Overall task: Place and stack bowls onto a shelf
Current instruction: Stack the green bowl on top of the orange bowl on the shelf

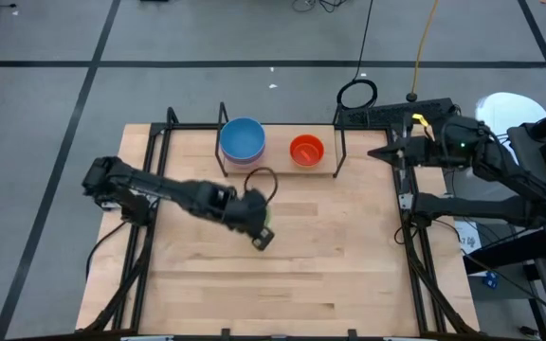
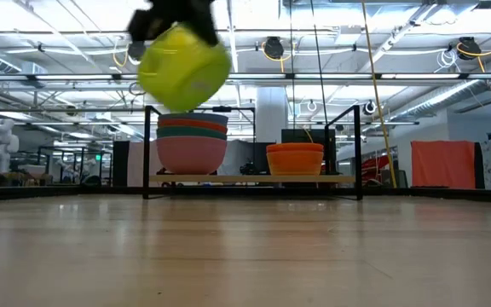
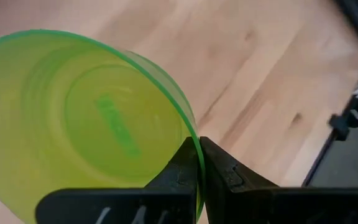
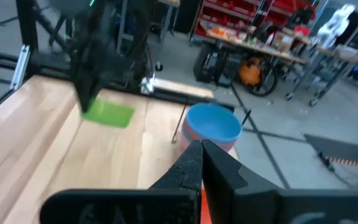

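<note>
My left gripper (image 1: 257,227) hangs over the middle of the table, shut on a green bowl (image 2: 184,68) that is well above the tabletop; the left wrist view looks into the bowl (image 3: 86,118). The shelf (image 2: 254,179) stands at the table's far edge. On its left part rests a stack of bowls (image 2: 192,141), pink at the bottom and blue (image 1: 243,138) on top. An orange bowl (image 1: 306,150) sits on the plank beside the stack. My right gripper (image 1: 391,152) waits shut at the table's far right edge, touching nothing. My left gripper pinches the green bowl's rim (image 3: 193,138), one finger (image 3: 180,169) inside the bowl and one (image 3: 224,169) outside its wall. The fingers come from above. The bowl is lifted clear of the table and hangs tilted on its side below the gripper.
Black frame rails run along the table's left (image 1: 140,237) and right (image 1: 415,256) sides. A dark cable loop (image 1: 262,180) arches up from my left gripper. Bare plank shows on the shelf to the right of the orange bowl (image 2: 295,159). Workshop benches fill the room beyond.
</note>
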Robot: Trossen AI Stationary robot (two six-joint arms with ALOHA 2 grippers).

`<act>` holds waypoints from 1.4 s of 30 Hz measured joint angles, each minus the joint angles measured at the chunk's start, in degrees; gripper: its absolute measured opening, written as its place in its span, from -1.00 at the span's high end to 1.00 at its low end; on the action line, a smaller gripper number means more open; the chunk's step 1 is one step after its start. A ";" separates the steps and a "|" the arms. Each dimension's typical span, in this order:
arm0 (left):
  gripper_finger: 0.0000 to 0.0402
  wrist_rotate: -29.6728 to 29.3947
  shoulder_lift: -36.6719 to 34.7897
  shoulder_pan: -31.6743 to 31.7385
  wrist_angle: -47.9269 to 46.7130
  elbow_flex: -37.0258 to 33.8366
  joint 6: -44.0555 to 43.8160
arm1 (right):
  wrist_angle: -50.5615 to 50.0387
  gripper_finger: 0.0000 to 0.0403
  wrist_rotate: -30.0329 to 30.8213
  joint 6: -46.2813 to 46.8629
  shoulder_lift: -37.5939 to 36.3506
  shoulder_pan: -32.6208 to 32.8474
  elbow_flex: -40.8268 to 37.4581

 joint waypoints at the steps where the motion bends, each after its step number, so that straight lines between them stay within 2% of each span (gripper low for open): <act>1: 0.98 0.00 0.07 1.13 -0.46 1.93 2.90 | -0.96 1.00 -0.01 0.06 -0.33 0.00 0.00; 9: 0.98 -2.14 0.11 8.82 -0.51 14.50 20.81 | -6.85 1.00 0.00 1.83 -2.59 0.00 0.00; 17: 0.98 -1.81 2.56 17.85 3.50 19.25 31.56 | -8.61 1.00 -0.02 1.69 -4.09 0.00 0.00; 21: 0.98 1.09 6.58 21.59 3.53 24.30 35.66 | -8.67 1.00 0.00 1.19 -5.01 0.00 0.00; 31: 0.98 9.05 22.43 26.20 2.63 40.59 47.37 | -9.02 1.00 0.00 1.58 -5.85 0.00 0.00; 42: 0.98 10.33 29.59 29.75 2.16 41.99 51.52 | -9.85 1.00 0.02 1.60 -5.82 0.00 0.00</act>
